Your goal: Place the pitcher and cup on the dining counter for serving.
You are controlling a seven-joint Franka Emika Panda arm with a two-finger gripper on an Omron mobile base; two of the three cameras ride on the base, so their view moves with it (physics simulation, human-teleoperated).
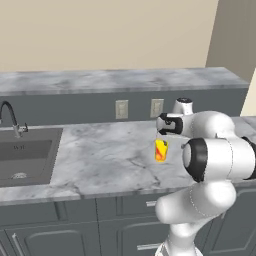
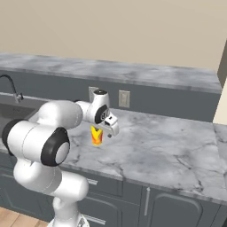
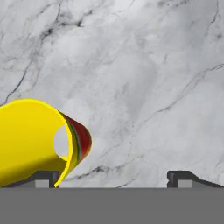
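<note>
The small bright yellow cup (image 1: 160, 150) with its red-orange mark stands on the lower marble worktop (image 1: 105, 155), right of the sink (image 1: 22, 157), under the wide-open, empty gripper (image 3: 113, 177), so carrying it to the raised dining counter (image 1: 120, 80) looks not yet begun.

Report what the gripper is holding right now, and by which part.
Nothing is held. The gripper is open just above the cup, which stands on the lower marble worktop. In the hand view the cup sits off toward one finger, not centred between the fingers.
</note>
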